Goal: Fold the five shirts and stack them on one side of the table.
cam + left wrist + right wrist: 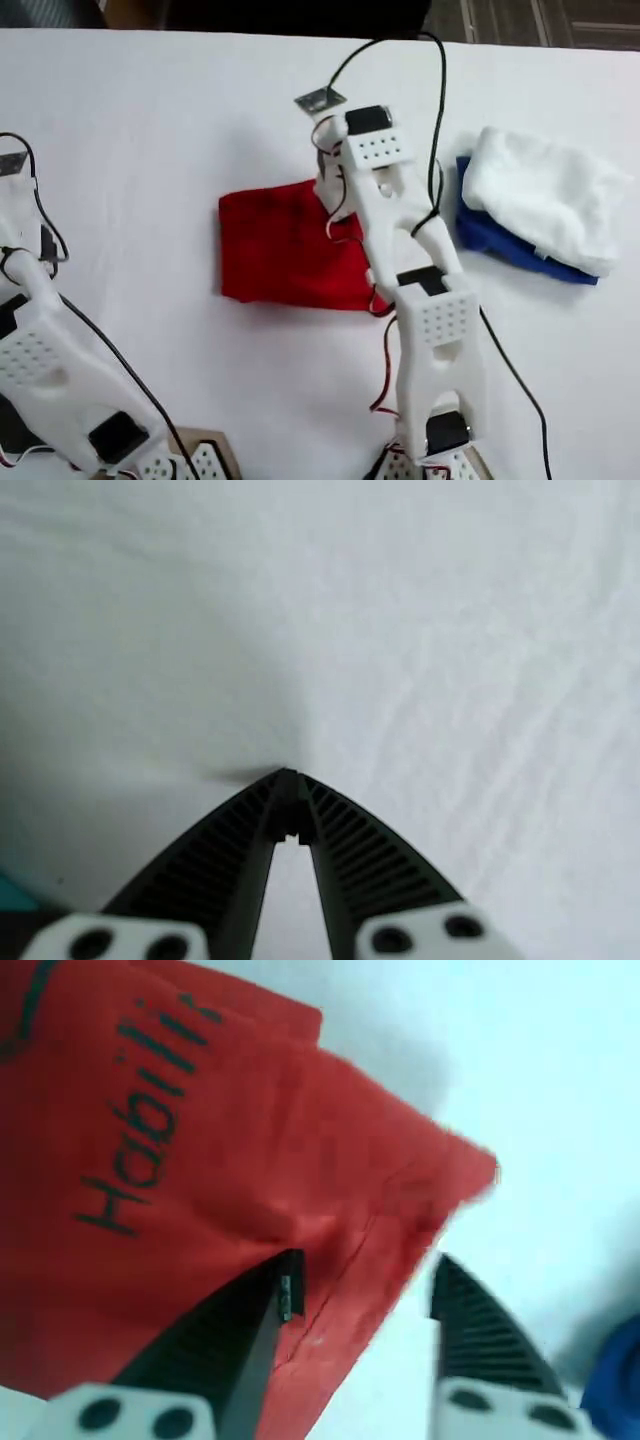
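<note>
A folded red shirt (pixel 285 245) with dark print lies flat at the table's middle. My right gripper (pixel 365 1280) stands open over the shirt's right edge. One of its fingers (pixel 270 1305) is on the red cloth (pixel 200 1210) and the other is just past the hem. In the high view that arm's wrist (pixel 370 150) sits above the same edge. My left gripper (pixel 288 782) is shut with nothing in it, tips close to the bare white tablecloth. Its arm (pixel 45 350) stays at the table's near left.
A white shirt (pixel 545 195) lies bunched on top of a blue shirt (pixel 490 235) at the right side of the table. Black and red cables (pixel 435 110) trail from the right arm. White tablecloth (pixel 150 130) covers the table.
</note>
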`<action>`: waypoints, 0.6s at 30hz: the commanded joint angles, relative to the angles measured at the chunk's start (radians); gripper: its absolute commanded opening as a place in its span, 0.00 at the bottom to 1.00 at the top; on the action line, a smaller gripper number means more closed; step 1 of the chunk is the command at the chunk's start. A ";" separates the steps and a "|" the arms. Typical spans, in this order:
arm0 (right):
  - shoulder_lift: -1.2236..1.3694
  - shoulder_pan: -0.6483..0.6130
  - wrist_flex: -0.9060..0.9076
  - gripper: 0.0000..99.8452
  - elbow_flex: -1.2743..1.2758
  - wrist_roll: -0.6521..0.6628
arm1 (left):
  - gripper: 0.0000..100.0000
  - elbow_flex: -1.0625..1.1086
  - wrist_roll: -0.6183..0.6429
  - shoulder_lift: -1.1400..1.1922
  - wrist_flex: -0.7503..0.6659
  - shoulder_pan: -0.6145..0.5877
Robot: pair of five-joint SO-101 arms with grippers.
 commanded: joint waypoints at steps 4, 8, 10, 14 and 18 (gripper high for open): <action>-0.036 0.022 0.025 0.24 0.003 0.006 | 0.03 -0.042 0.009 -0.044 -0.011 0.003; -0.042 0.044 0.025 0.25 0.046 -0.038 | 0.03 -0.042 0.009 -0.044 -0.014 0.003; -0.048 0.033 0.021 0.27 0.092 -0.044 | 0.03 -0.042 0.009 -0.044 -0.031 0.003; -0.044 0.030 0.002 0.30 0.110 -0.044 | 0.03 -0.042 0.009 -0.044 -0.040 0.006; -0.028 0.038 -0.042 0.30 0.118 -0.044 | 0.03 -0.042 0.009 -0.044 -0.040 0.006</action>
